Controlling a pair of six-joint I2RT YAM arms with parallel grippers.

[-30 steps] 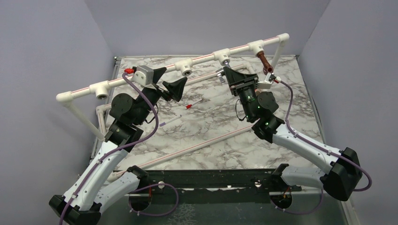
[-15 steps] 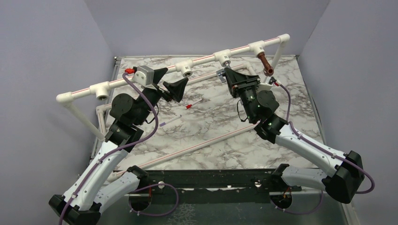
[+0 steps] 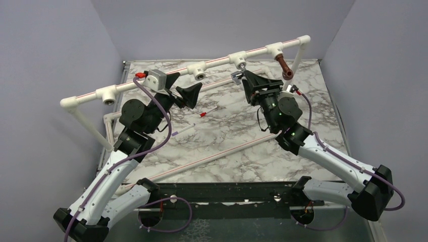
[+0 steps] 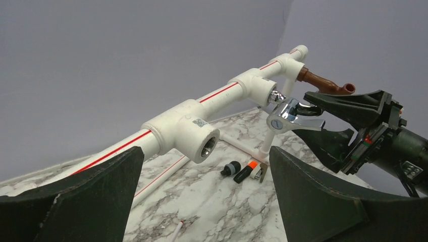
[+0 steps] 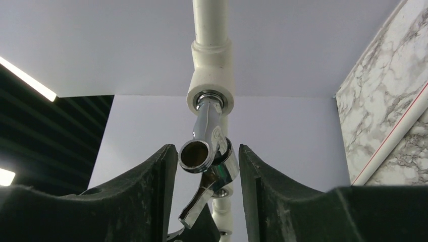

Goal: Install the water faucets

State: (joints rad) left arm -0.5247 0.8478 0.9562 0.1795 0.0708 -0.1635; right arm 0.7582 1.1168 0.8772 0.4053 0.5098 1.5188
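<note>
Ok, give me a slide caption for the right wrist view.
Right gripper brackets the chrome faucet, whose far end sits in the white tee socket.

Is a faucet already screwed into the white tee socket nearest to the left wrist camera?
No, that tee socket shows an open, empty hole; the chrome faucet sits at the next tee.

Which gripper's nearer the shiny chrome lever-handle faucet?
Right. The right gripper straddles the shiny chrome faucet; the left gripper hangs open by the next white tee socket along.
</note>
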